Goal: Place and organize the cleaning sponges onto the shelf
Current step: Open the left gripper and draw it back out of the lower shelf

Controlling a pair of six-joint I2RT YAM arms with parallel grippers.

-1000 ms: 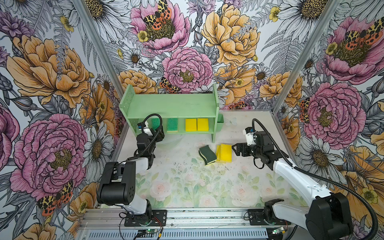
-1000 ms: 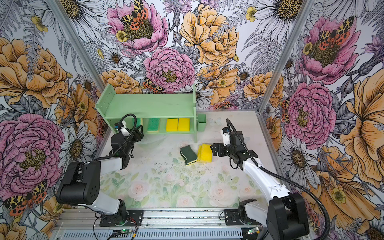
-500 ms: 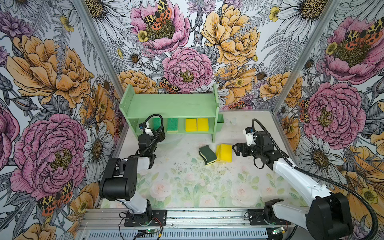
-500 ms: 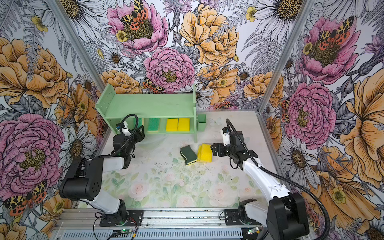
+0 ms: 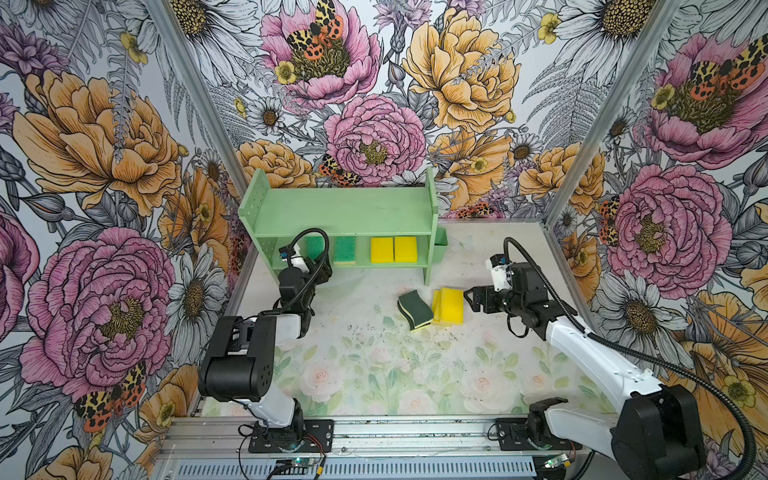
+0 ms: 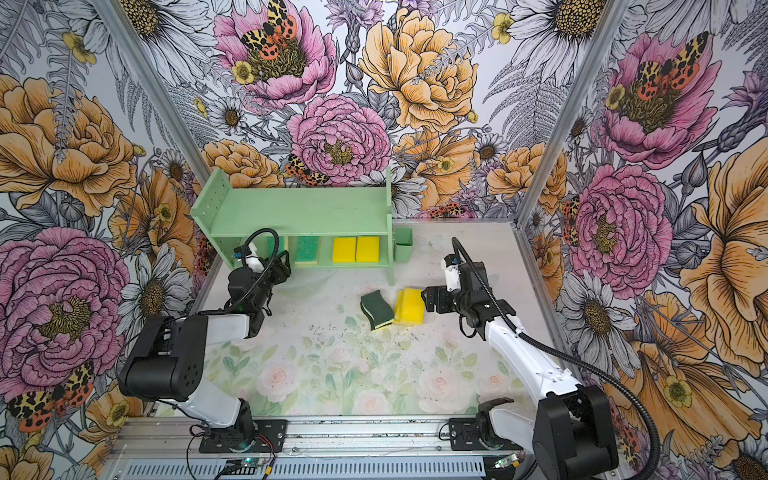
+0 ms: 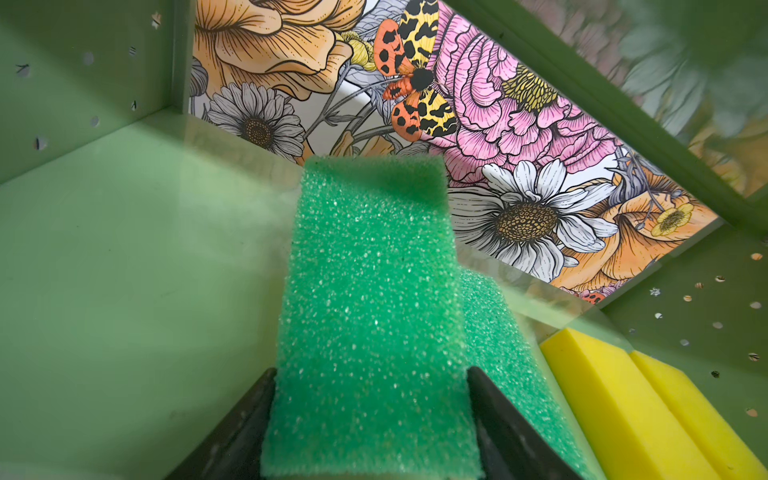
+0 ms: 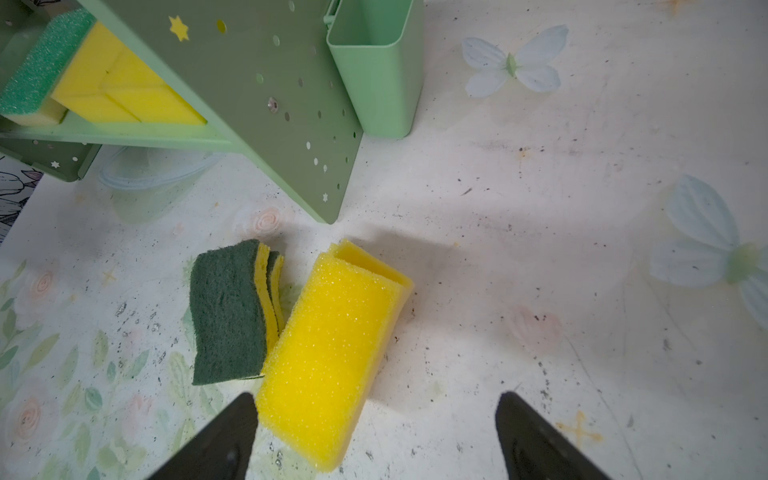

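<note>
Floral tabletop (image 5: 365, 374), left pincer (image 7: 371, 376) clamped on green-topped sponge (image 7: 370, 270) inside shelf (image 5: 345, 208), right pincer (image 8: 377, 399) apart, yellow sponge (image 8: 332, 345) just ahead

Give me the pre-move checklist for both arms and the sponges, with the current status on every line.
1. Grip of left end effector on bright-green sponge: ok, clamped on both sides.
2. That sponge inside the lower tier of the shelf: ok.
3. Sponge lying flat on the tier: cannot tell.
4. The right end effector open: ok.
5. The yellow stack centred in its opening: not ok, off to one side.
6. The table free of sponges: not ok, dark-green sponges and yellow stack lie there.
</note>
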